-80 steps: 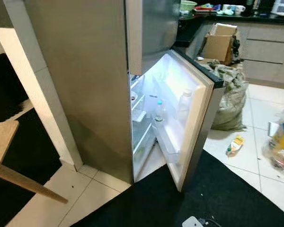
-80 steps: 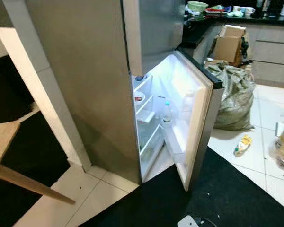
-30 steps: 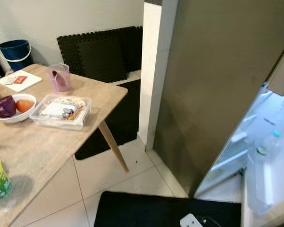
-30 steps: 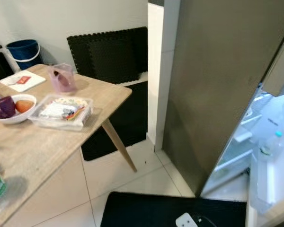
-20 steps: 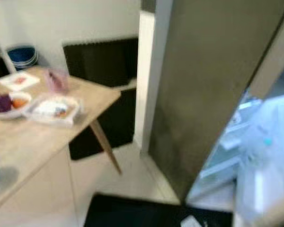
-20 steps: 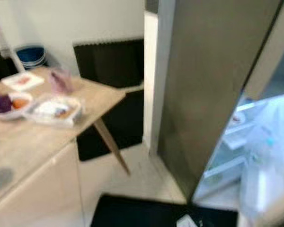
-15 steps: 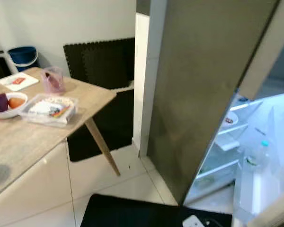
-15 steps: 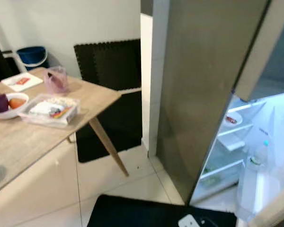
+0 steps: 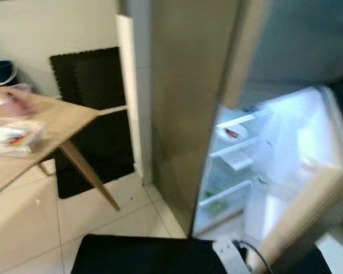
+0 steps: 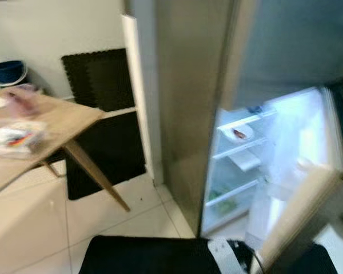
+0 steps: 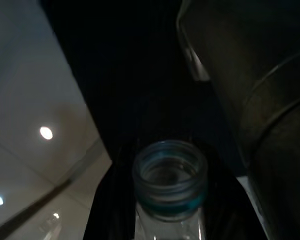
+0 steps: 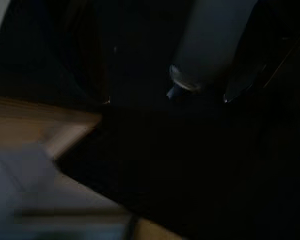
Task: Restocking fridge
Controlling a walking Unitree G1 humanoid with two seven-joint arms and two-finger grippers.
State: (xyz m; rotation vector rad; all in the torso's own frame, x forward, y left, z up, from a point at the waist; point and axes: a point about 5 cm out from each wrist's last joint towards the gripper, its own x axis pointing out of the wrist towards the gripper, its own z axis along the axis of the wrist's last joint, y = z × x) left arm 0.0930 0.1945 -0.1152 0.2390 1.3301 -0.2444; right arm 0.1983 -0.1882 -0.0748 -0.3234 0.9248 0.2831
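Home kitchen: open fridge (image 9: pixel 257 165), wooden table (image 9: pixel 51 131), tiled floor (image 9: pixel 28 228), foam mats (image 9: pixel 88 77).

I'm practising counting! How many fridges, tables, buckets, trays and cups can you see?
Fridge: 1
Table: 1
Bucket: 1
Tray: 1
Cup: 1
Total: 5

One fridge (image 9: pixel 188 114) stands with one door (image 9: pixel 308 211) open. One wooden table (image 9: pixel 51 128) holds one clear tray (image 9: pixel 11 137). At least two bottles show.
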